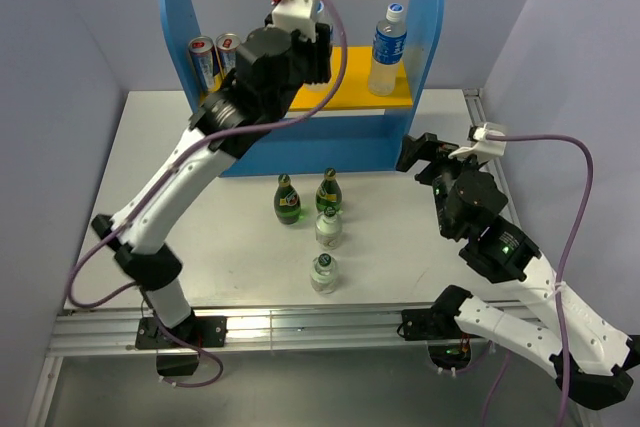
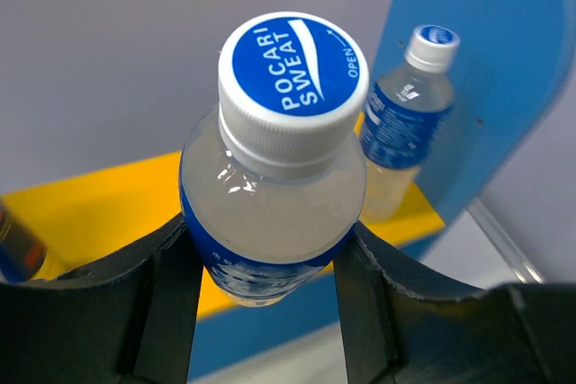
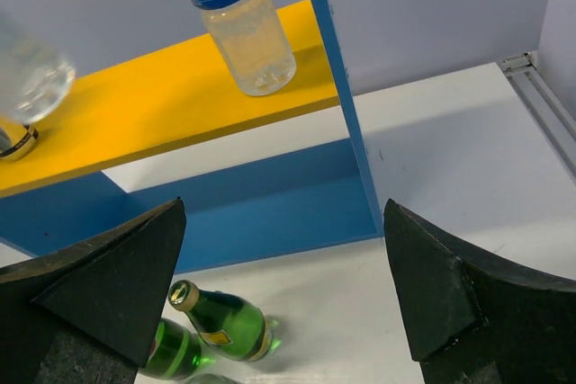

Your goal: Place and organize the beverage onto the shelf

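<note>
L gripper [image 2: 268, 263] clamped on blue-label bottle [image 2: 279, 177] over yellow board [image 2: 90, 200], far edge of bench; R gripper [image 3: 283, 290] fingers wide apart, nr right edge.

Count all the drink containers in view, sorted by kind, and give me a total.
Clear plastic bottles with blue labels and white caps: 2
Dark green glass bottles: 2
Short clear bottles: 2
Slim silver cans: 2
Total: 8
</note>
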